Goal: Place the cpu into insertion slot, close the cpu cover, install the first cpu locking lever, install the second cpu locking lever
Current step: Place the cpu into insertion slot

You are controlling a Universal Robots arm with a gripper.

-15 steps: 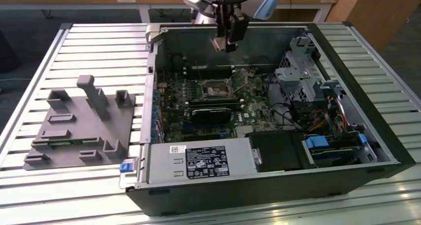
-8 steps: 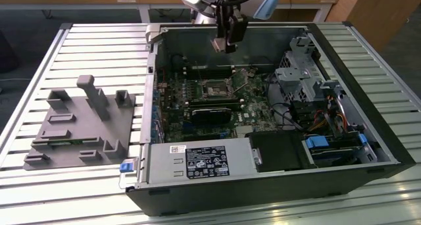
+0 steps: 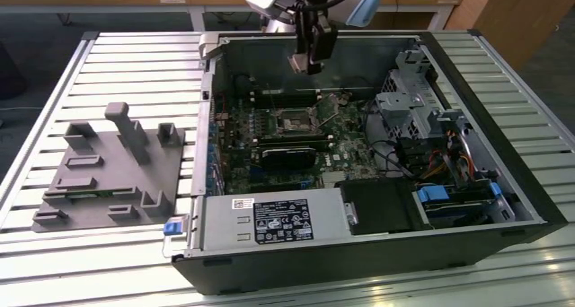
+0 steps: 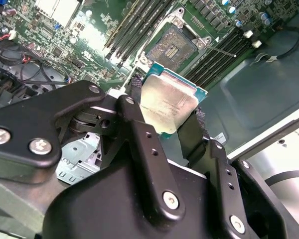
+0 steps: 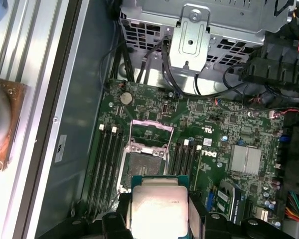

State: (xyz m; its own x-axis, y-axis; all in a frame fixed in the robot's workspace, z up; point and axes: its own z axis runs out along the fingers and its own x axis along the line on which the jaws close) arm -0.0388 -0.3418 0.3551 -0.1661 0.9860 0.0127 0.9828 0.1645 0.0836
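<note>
My gripper hangs over the far side of the open computer case, shut on the cpu, a flat square chip with a dull silvery top and a green edge. In both wrist views the black fingers clamp two opposite sides of the cpu. The insertion slot lies below on the green board, its dark square centre uncovered. The cpu cover, a thin silvery frame, stands swung up at the edge of the insertion slot. The chip is well above the slot and apart from it.
Long black memory slots flank the socket on both sides. A black fan card lies nearer the case front, by a silver power supply. A metal drive cage with cables stands at the exterior view's right. A grey fixture block sits on the slatted table.
</note>
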